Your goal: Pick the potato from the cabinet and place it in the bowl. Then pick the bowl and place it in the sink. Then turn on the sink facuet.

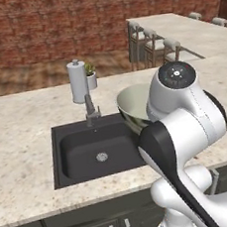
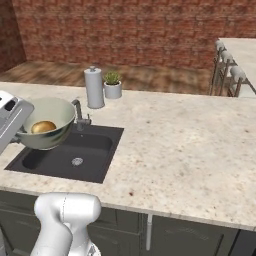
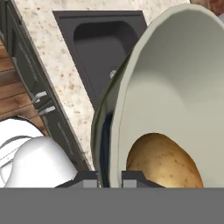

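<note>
The gripper (image 3: pixel 109 177) is closed on the rim of the bowl (image 2: pixel 46 122), with one finger inside the wall and one outside, and holds it in the air over the sink (image 1: pixel 80 154), near the basin's side nearest the arm. The potato (image 2: pixel 43 126) lies inside the bowl, low against the wall. In the left base view the bowl looks tilted, so the potato may roll out if the hand tips more during the descent. The grip is only on a thin glossy rim, and the bowl could slip or swing if the arm moves fast. The faucet (image 1: pixel 90 109) stands close behind the bowl; a careless lowering could knock the bowl against it or against the sink edge.
</note>
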